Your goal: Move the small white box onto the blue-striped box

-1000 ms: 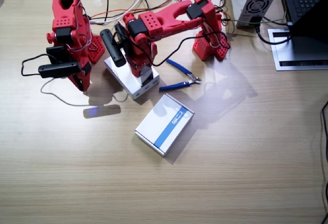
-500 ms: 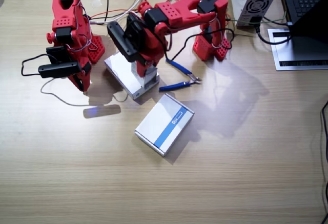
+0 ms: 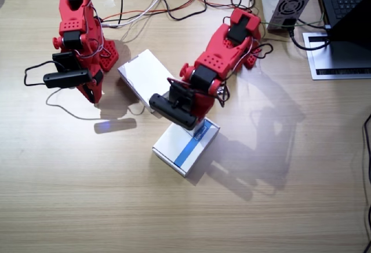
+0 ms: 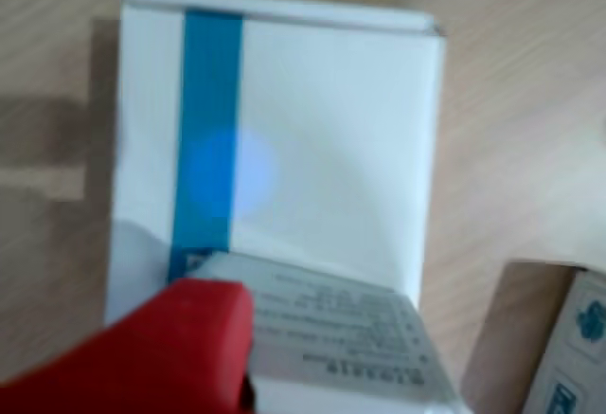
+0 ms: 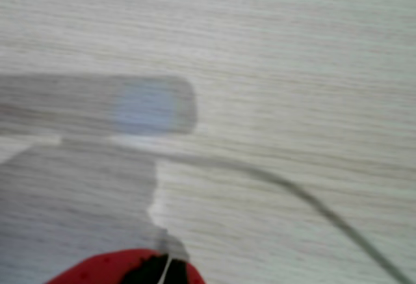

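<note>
As the left arm reaches out over the blue-striped box (image 3: 185, 145), the task looks to be near its end but not yet finished. In a wrist view the left gripper (image 4: 237, 367) shows one red finger (image 4: 180, 338) pressed against the small white box (image 4: 341, 329), whose printed grey side faces the camera; the second finger is out of view, so I judge the gripper to be clamped on the little carton. Just beyond it lies the blue-striped box (image 4: 312, 149), its stripe running away from the camera, so the carton hangs above that box's near edge. Whether the two boxes touch cannot be told. What is left, I judge, is to lower the carton onto the striped top, let go and draw back.

In the fixed view the left gripper (image 3: 182, 114) covers the carton completely. Behind it the plain white box (image 3: 145, 76) lies flat on the table (image 3: 278, 195).

The right arm (image 3: 78, 39) stands folded at its base, idle. The right gripper is not clearly shown; its wrist view gives only wood, a thin cable (image 5: 312, 199) and a red tip, so I cannot tell whether it is open.
</note>
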